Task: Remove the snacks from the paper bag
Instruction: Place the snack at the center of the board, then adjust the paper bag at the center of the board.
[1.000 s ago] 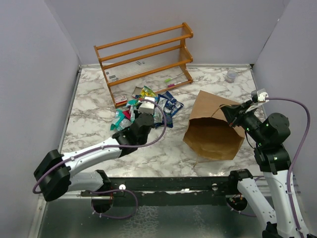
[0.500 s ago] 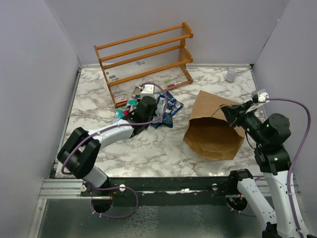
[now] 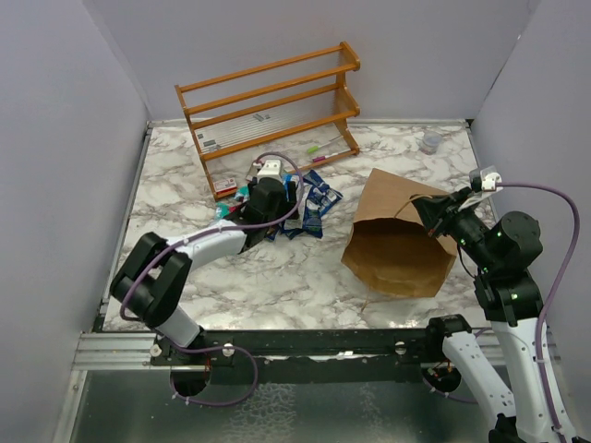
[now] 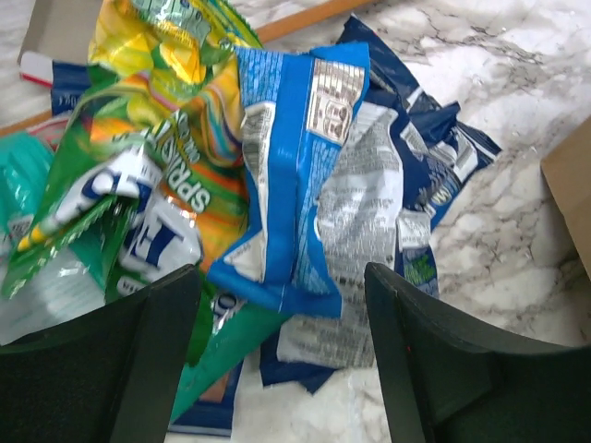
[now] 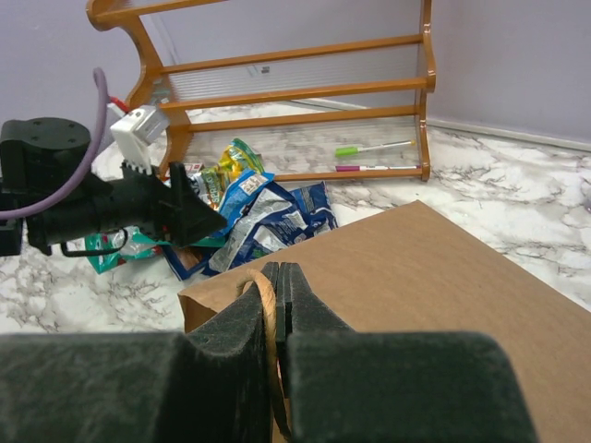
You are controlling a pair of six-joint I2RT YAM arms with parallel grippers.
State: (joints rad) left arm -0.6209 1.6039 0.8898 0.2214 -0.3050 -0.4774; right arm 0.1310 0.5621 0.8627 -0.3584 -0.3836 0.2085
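Observation:
The snacks [image 3: 309,198] lie in a loose pile on the marble table, left of the paper bag [image 3: 397,245]. Blue, dark blue, green and yellow packets [image 4: 286,185] overlap each other. My left gripper [image 3: 282,214] hangs over the pile's near edge. It is open [image 4: 282,272], and a blue packet [image 4: 277,268] lies loose below the gap, touching neither finger. The brown bag lies on its side with its mouth toward the arms. My right gripper [image 3: 420,205] is shut [image 5: 279,272] on the bag's twisted handle [image 5: 263,295] at the upper rim. The bag's inside is visible.
A wooden shelf rack [image 3: 272,101] leans at the back, just behind the pile, with two pens [image 5: 369,148] on its lowest shelf. A small grey cup [image 3: 431,141] stands at the back right. Purple walls close in the table on three sides.
My left arm came down and moved a little further over the pile, and its jaws opened, leaving a blue packet on the heap. The right gripper and the bag stayed still.

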